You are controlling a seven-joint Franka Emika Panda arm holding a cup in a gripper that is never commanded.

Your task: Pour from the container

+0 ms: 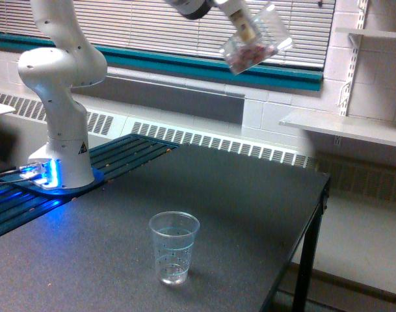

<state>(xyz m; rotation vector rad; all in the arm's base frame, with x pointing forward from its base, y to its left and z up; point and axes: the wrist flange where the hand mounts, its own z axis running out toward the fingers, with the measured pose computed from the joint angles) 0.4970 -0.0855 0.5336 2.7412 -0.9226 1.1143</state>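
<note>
High near the top of the scene, the gripper (244, 26) had its jaws clenched on the wide clear plastic tumbler (255, 43), which was tilted, with pinkish-brown bits gathered at its lower end. It hung in the air in front of the window blinds (152, 26), far above the dark speckled table (250, 208). A slimmer clear cup (174, 247) stood upright near the table's front, well apart.

The pincer (244, 26) is mostly cut off by the top edge, its grip hidden.
</note>
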